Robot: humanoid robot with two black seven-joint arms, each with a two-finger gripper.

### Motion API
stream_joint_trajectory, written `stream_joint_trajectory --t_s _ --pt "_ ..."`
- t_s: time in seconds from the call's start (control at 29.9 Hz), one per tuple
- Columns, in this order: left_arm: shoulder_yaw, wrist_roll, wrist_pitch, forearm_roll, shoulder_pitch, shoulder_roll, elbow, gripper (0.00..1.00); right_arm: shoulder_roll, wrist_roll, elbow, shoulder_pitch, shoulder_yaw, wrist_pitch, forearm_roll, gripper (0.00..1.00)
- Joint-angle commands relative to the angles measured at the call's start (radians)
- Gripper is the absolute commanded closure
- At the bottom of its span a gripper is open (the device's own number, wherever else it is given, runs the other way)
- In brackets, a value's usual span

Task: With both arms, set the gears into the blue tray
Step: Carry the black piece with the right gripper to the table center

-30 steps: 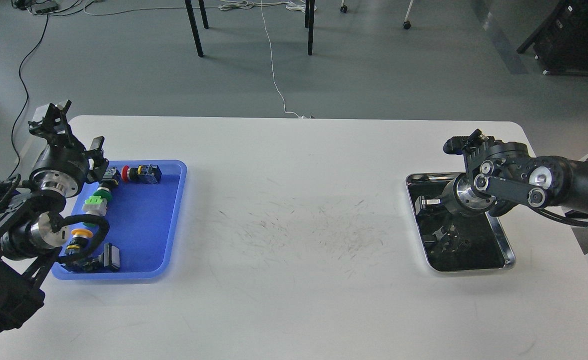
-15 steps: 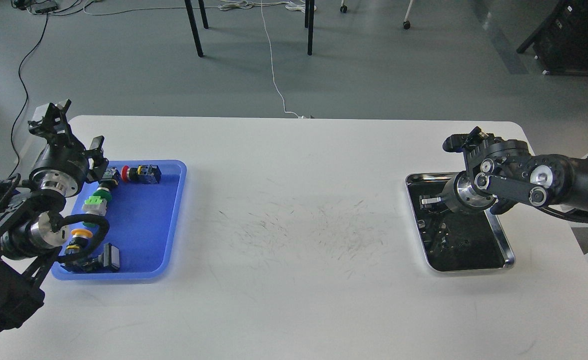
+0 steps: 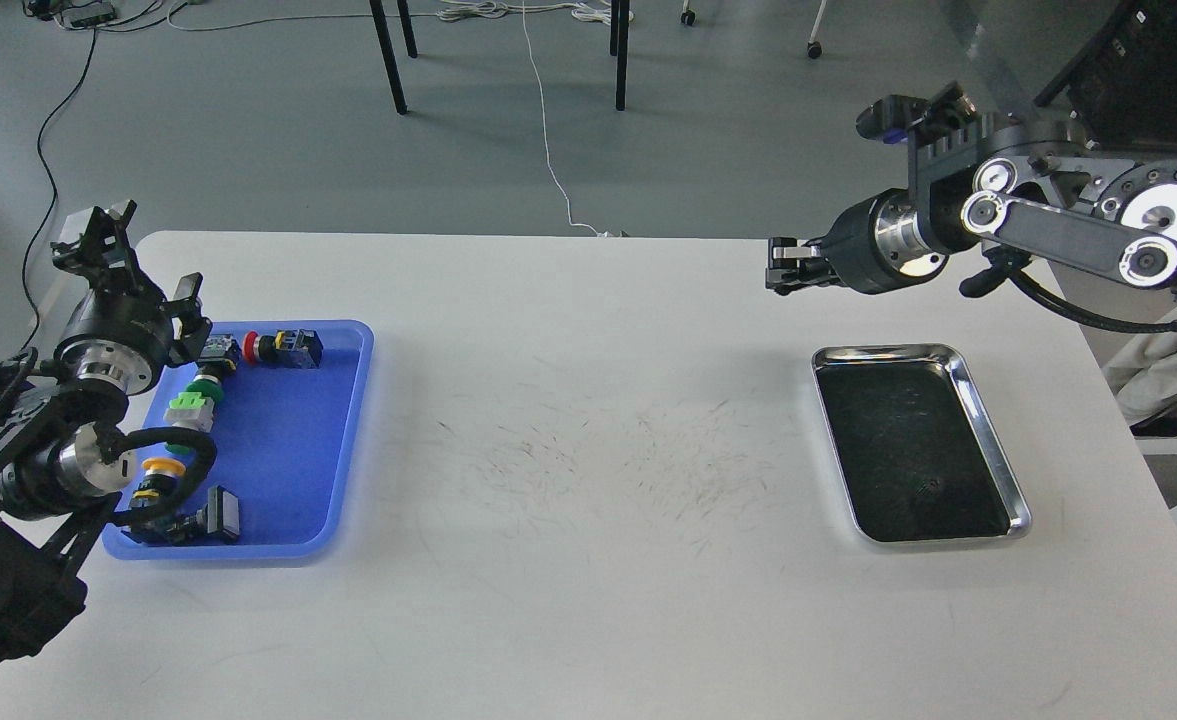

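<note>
The blue tray (image 3: 288,450) lies at the table's left and holds several coloured-cap push-button switches (image 3: 283,347). My left gripper (image 3: 100,228) hangs off the table's far-left corner, behind the tray, with its fingers spread and nothing between them. My right gripper (image 3: 784,267) is raised above the table's far right, pointing left, its fingers close together. Whatever may sit between them is too small to see. A tiny dark speck (image 3: 933,487) lies in the silver tray (image 3: 993,440); it may be one of the gears, but I cannot tell.
The white table (image 3: 588,600) carries dark scuff marks in its middle (image 3: 628,460). Black cables loop from my left arm over the blue tray's left edge (image 3: 173,470). On the floor behind are chair legs (image 3: 388,60) and a white cord (image 3: 548,150).
My right arm has lifted out of the silver tray, up and to the left, leaving the tray's dark floor uncovered. The left arm has barely moved.
</note>
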Motion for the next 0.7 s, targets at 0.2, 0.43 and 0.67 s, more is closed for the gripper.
stream_joint_trajectory --t_s 0.2,0.43,0.67 --pt "-0.001 0.002 0.001 0.004 -0.011 0.005 0.000 0.02 0.394 0.018 -0.197 -0.195 0.282 -0.007 0.044 0.99" --pt "-0.004 0.003 0.012 -0.001 -0.015 0.005 0.000 0.02 0.445 0.018 -0.265 -0.336 0.414 -0.015 0.042 0.99" --pt "-0.001 0.005 0.018 -0.001 -0.015 0.000 0.000 0.02 0.445 0.018 -0.224 -0.424 0.416 -0.054 0.042 0.99"
